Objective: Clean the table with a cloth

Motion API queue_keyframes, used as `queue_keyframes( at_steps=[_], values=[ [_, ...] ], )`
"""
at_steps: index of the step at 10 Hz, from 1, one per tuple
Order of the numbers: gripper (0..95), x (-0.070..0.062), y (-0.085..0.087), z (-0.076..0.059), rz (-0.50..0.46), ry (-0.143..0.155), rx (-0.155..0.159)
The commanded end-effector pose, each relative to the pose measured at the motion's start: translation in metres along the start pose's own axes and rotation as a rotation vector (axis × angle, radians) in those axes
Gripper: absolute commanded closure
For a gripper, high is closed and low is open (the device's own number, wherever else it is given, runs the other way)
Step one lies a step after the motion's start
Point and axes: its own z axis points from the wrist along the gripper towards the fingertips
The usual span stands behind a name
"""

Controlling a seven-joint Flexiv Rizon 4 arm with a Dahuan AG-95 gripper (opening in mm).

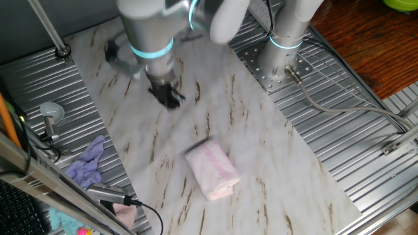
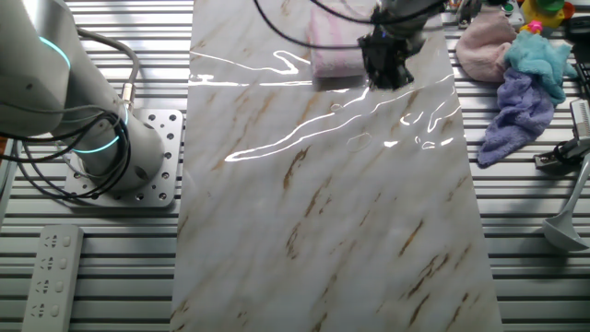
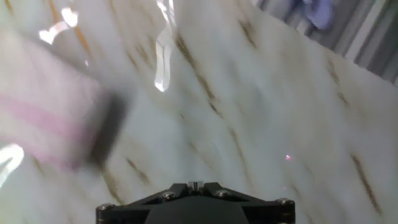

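Observation:
The pale pink folded cloth (image 1: 212, 168) lies on the white marble-patterned table (image 1: 274, 163), toward its near end in one fixed view. My gripper (image 1: 167, 95) hangs over the table beyond the cloth, apart from it, with nothing between its fingers. In the other fixed view the gripper (image 2: 387, 66) is just right of the cloth (image 2: 332, 46) on the table (image 2: 323, 212). In the blurred hand view the fingertips (image 3: 196, 185) are pressed together, the cloth (image 3: 43, 124) is at the left, and the table (image 3: 267, 112) fills the rest.
A lavender rag (image 1: 88, 163) (image 2: 512, 115), teal fabric (image 2: 546, 53) and a pink bundle (image 2: 484, 46) lie on the ribbed metal beside the table. The arm's base (image 1: 287, 46) (image 2: 111, 157) stands on the other side. A power strip (image 2: 51, 267) and a cabled tool (image 1: 108, 194) lie nearby.

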Motion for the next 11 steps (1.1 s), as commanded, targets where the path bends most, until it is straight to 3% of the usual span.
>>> queue_keyframes(
  at_steps=[1, 3, 5, 7, 11],
  values=[
    [95.0, -0.006, 0.007, 0.005, -0.041, -0.006, 0.013],
    [95.0, -0.006, 0.007, 0.005, -0.064, -0.007, 0.006],
    [95.0, -0.006, 0.007, 0.005, -0.089, 0.017, -0.010],
    [57.0, -0.007, 0.014, 0.010, -0.089, 0.010, -0.032],
    [57.0, -0.028, 0.083, 0.040, 0.019, -0.008, -0.026]
  ],
)
